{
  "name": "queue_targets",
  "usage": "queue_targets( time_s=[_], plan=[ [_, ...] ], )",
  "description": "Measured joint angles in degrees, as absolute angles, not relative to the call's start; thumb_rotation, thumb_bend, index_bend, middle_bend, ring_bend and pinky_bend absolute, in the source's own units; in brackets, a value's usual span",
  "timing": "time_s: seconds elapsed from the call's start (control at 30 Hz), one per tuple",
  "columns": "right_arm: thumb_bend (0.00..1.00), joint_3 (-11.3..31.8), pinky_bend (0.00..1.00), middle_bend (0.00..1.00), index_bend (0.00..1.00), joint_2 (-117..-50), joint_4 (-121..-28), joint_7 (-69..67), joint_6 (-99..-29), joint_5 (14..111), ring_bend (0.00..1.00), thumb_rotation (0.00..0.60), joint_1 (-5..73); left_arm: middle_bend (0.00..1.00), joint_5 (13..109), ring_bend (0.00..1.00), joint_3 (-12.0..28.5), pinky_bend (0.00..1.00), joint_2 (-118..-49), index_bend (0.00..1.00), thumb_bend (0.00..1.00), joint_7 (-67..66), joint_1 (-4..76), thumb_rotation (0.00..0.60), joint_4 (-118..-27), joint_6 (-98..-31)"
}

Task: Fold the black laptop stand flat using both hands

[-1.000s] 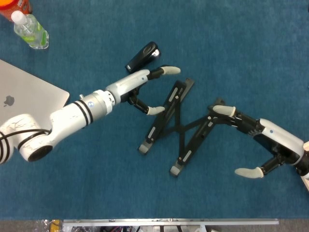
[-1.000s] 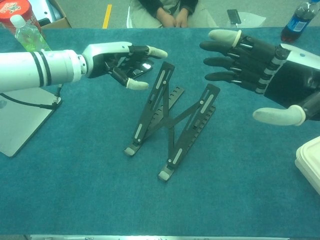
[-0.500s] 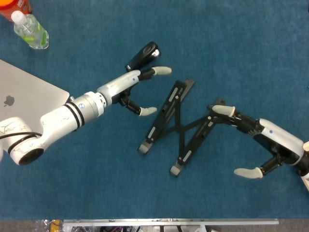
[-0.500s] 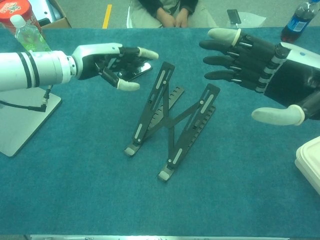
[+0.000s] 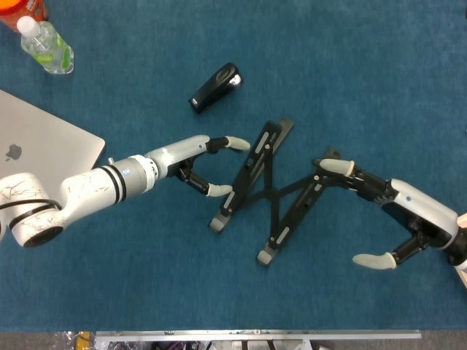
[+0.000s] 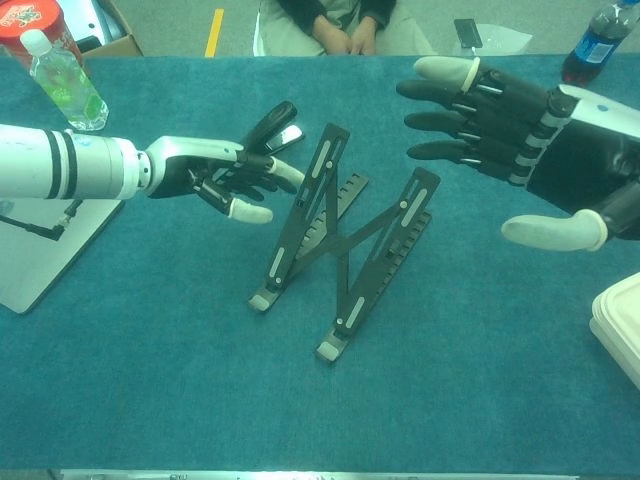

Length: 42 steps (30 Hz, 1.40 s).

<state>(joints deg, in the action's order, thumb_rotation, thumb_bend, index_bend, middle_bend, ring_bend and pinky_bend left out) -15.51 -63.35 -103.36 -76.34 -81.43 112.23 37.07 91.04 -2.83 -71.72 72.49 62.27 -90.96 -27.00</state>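
Note:
The black laptop stand (image 5: 271, 191) (image 6: 338, 238) stands unfolded on the blue tabletop, its two rails joined by crossed struts in an X. My left hand (image 5: 198, 163) (image 6: 222, 178) is open just left of the left rail, fingers spread toward it with a small gap. To the right of the stand, my right hand (image 5: 390, 210) (image 6: 520, 125) is open with its fingers wide. In the head view one of its fingertips (image 5: 333, 167) lies close to the top of the right rail; whether it touches is unclear.
A small black device (image 5: 216, 87) lies behind the stand. A silver laptop (image 5: 40, 146) (image 6: 35, 255) sits at the left, with a clear bottle (image 5: 46, 46) (image 6: 66, 82) behind it. A white container (image 6: 620, 328) is at the right edge, a blue bottle (image 6: 592, 42) far right.
My left hand has swung toward the near side and lower, coming in beside the stand's left rail. The right hand and the stand have not moved.

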Motion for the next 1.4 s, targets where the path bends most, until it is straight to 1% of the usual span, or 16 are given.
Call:
queue_targets(
  time_s=[0.17, 0.3, 0.33, 0.6, 0.77, 0.87, 1.03, 1.17, 1.2, 1.4],
  plan=[
    [0.19, -15.4, 0.08, 0.01, 0.0, -63.42, -103.2, -76.53, -81.46, 112.15, 0.0, 0.6, 37.06, 0.15, 92.13, 0.05, -3.77, 0.03, -72.07, 0.1, 0.29, 74.67, 63.15, 0.473, -90.55, -26.73],
    [0.19, -15.34, 0.08, 0.01, 0.0, -63.4, -103.2, -76.56, -81.48, 112.11, 0.0, 0.6, 37.05, 0.19, 93.54, 0.1, -5.07, 0.09, -72.25, 0.1, 0.29, 76.63, 64.24, 0.408, -90.24, -26.74],
    [0.19, -15.34, 0.08, 0.01, 0.0, -63.38, -103.2, -76.57, -81.51, 112.11, 0.0, 0.6, 37.03, 0.19, 93.8, 0.1, -5.35, 0.09, -72.27, 0.1, 0.29, 76.94, 64.5, 0.401, -90.18, -26.73],
    [0.19, -15.32, 0.08, 0.01, 0.0, -63.32, -103.18, -76.62, -81.73, 112.1, 0.0, 0.6, 36.83, 0.22, 95.16, 0.15, -7.58, 0.1, -72.6, 0.1, 0.29, 79.19, 66.35, 0.369, -89.85, -26.99],
    [0.19, -15.27, 0.08, 0.01, 0.0, -63.31, -103.24, -76.62, -81.77, 112.17, 0.0, 0.6, 36.81, 0.24, 95.69, 0.19, -8.67, 0.14, -72.54, 0.1, 0.29, 80.22, 67.14, 0.365, -89.8, -27.66],
    [0.19, -15.27, 0.08, 0.01, 0.0, -63.32, -103.25, -76.62, -81.77, 112.24, 0.0, 0.6, 36.81, 0.24, 95.91, 0.19, -9.31, 0.15, -72.33, 0.1, 0.29, 80.67, 67.52, 0.366, -89.83, -28.16],
    [0.19, -15.27, 0.08, 0.01, 0.0, -63.31, -103.27, -76.69, -81.79, 112.36, 0.0, 0.6, 36.83, 0.22, 95.6, 0.15, -9.49, 0.15, -72.04, 0.09, 0.29, 80.38, 67.53, 0.367, -89.48, -29.77],
    [0.19, -15.27, 0.08, 0.01, 0.0, -63.18, -103.5, -76.5, -81.81, 112.39, 0.0, 0.6, 36.81, 0.16, 94.73, 0.05, -9.24, 0.12, -71.73, 0.09, 0.29, 79.24, 67.49, 0.365, -89.22, -30.63],
    [0.19, -15.27, 0.08, 0.01, 0.0, -63.13, -103.58, -76.4, -81.84, 112.38, 0.0, 0.6, 36.78, 0.15, 94.46, 0.04, -9.2, 0.11, -71.71, 0.09, 0.29, 79.1, 67.46, 0.364, -89.23, -30.74],
    [0.19, -15.27, 0.08, 0.01, 0.0, -63.0, -103.73, -76.32, -81.83, 112.21, 0.0, 0.6, 36.66, 0.14, 93.62, 0.04, -9.09, 0.11, -72.25, 0.09, 0.29, 79.91, 67.14, 0.364, -89.34, -31.32]
  ],
)
